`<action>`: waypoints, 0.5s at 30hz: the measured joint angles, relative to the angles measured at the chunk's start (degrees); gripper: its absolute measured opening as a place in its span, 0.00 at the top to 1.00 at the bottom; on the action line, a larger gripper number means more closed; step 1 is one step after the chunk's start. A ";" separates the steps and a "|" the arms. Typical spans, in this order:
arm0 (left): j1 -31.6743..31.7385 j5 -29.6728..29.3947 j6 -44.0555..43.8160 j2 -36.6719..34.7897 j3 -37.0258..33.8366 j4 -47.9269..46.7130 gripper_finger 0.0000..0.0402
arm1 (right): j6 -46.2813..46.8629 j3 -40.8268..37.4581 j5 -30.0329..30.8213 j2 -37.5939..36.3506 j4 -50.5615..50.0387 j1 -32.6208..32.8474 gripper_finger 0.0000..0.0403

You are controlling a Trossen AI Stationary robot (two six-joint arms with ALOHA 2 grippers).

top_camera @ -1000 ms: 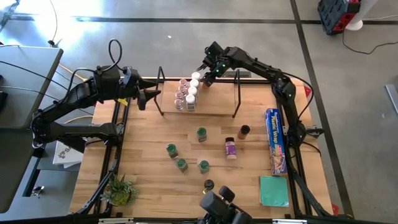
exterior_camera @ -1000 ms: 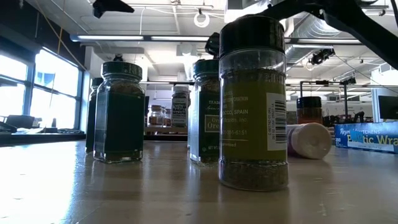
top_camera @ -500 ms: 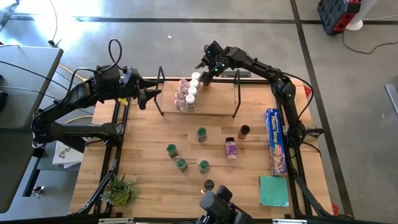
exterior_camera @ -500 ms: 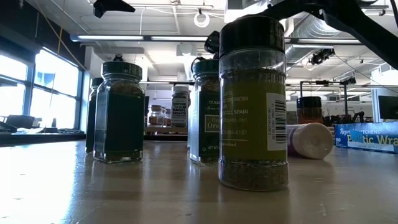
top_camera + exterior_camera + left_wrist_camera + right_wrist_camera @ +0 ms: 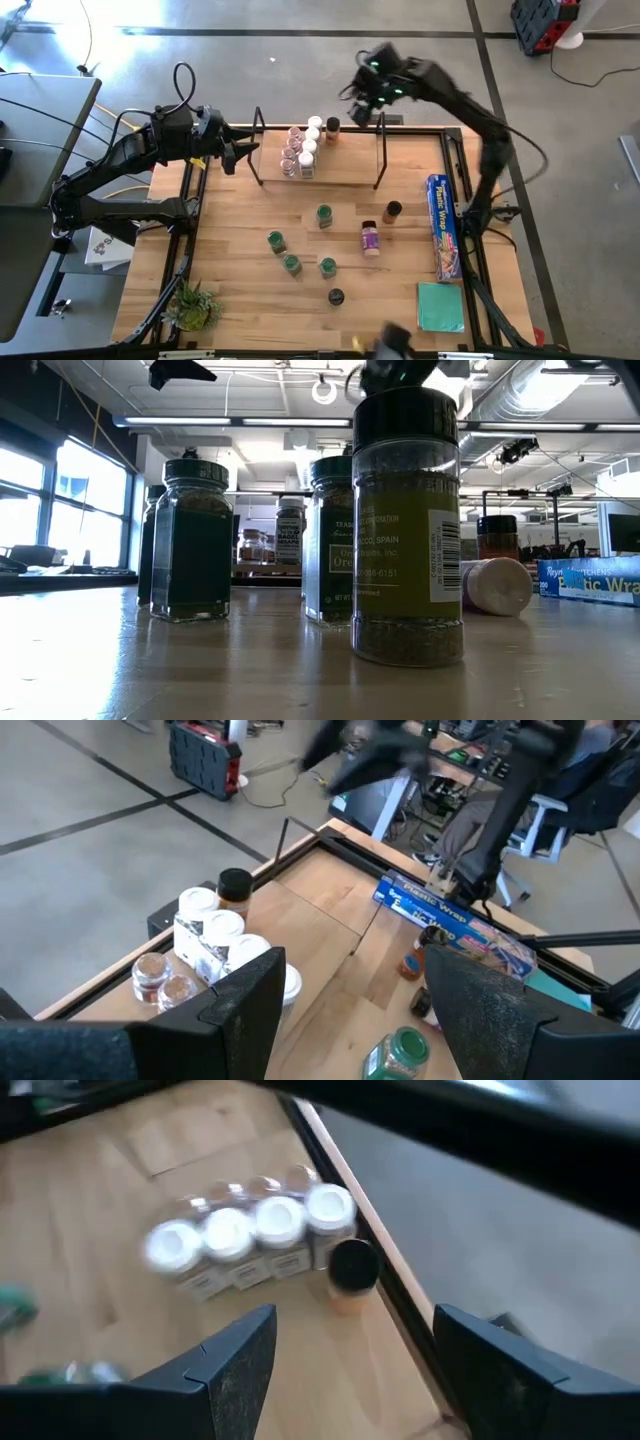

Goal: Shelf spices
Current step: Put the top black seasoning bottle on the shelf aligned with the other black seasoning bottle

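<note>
The shelf point(image 5: 345, 168) stands at the table's far middle. On its board stand white-topped jars point(image 5: 310, 140), clear-topped jars point(image 5: 291, 152) and a black-topped jar point(image 5: 332, 127) at the far end of the row point(image 5: 352, 1268). More spices stand loose on the table: green-topped jars point(image 5: 324, 214) point(image 5: 276, 240) point(image 5: 291, 264) point(image 5: 327, 266), a black-topped one point(image 5: 336, 296), a brown one point(image 5: 392, 211), and a pinkish one point(image 5: 371, 238) on its side. My right gripper point(image 5: 355, 1380) hangs open, high above the shelf's far right point(image 5: 368, 92). My left gripper point(image 5: 237, 157) waits open at the shelf's left end.
A long blue plastic-wrap box point(image 5: 443, 225) lies along the table's right edge, with a flat teal square point(image 5: 441, 306) nearer the front. A small plant point(image 5: 192, 305) sits at the near left corner. Black wire uprights point(image 5: 381, 150) flank the shelf.
My right gripper has risen from the black-topped jar on the shelf and swung back toward the table's far right. The jar stays upright beside the white-topped row. My left arm has kept still.
</note>
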 joint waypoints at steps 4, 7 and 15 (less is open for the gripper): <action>0.00 -0.04 0.00 0.09 0.00 1.43 0.42 | -1.67 -12.92 7.67 -13.00 0.66 6.53 0.35; -0.02 -0.45 -0.01 0.09 0.00 1.64 0.42 | 5.62 -27.77 8.51 -23.41 0.90 10.56 0.35; 0.02 -1.54 0.02 0.09 0.00 1.58 0.42 | 11.59 -57.11 -2.99 -42.66 5.10 18.25 0.35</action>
